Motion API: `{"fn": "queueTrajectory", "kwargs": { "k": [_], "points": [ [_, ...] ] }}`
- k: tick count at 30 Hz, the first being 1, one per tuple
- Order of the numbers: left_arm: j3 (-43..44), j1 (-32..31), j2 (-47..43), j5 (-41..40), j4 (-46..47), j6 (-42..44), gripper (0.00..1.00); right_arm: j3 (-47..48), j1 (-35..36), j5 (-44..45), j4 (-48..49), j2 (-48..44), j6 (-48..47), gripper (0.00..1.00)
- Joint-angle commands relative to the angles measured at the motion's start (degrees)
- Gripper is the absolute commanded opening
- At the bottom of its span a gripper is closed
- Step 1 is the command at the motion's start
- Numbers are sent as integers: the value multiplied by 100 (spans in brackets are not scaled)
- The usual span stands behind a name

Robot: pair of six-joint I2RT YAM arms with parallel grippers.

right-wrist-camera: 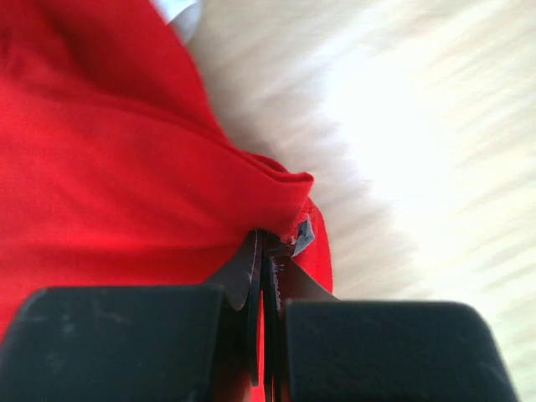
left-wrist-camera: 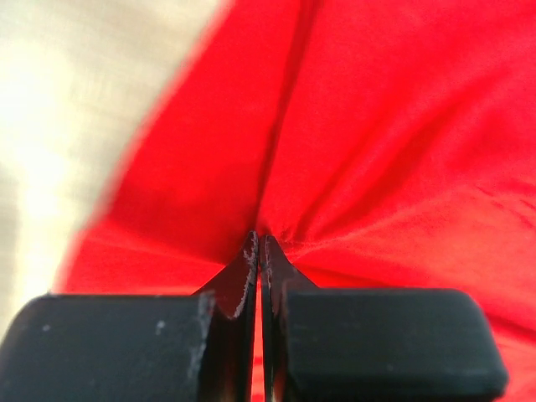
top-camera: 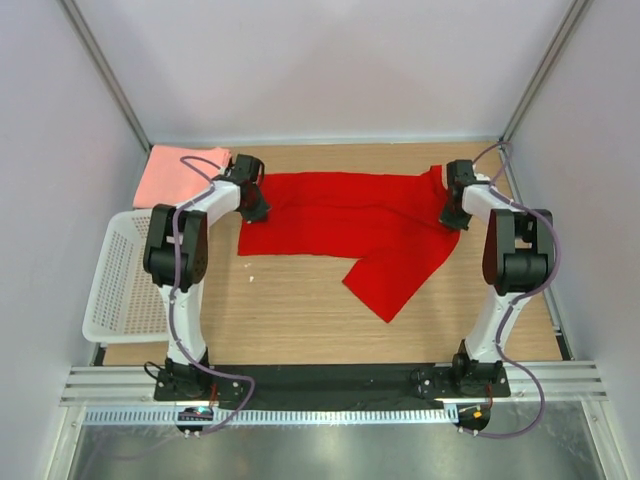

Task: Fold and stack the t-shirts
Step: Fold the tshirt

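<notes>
A bright red t-shirt (top-camera: 350, 225) lies stretched across the far half of the wooden table, with one flap hanging toward the front at the middle. My left gripper (top-camera: 254, 207) is shut on its left end, and red cloth (left-wrist-camera: 352, 151) is pinched between the fingertips. My right gripper (top-camera: 452, 215) is shut on its right end, near a hem with a small label (right-wrist-camera: 303, 234). A folded salmon-pink t-shirt (top-camera: 180, 175) lies at the far left corner. No dark shirt is in view.
A white mesh basket (top-camera: 120, 280) stands at the table's left edge, beside the left arm. Grey walls close the table at the back and both sides. Bare wood (top-camera: 290, 310) shows in front of the red shirt.
</notes>
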Motion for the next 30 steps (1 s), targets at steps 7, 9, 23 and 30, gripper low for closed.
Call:
{"fn": "queueTrajectory", "kwargs": {
  "k": [7,9,23,30],
  "points": [
    [199,-138,-591,-497,-625,-230,0,-127,-285,20,-475,-715,-404,1],
    [647,-41,-467,-472,-898,-186,0,-30,-267,-139,-475,-847,-484,1],
    [1905,126,-2443,-568,-1856,-194,0,2483,-276,238,-1828,-2806,-940,1],
    [2205,30,-4051,-471,-2111,-397,0,2265,-267,-420,-660,-4721,-1512,1]
  ]
}}
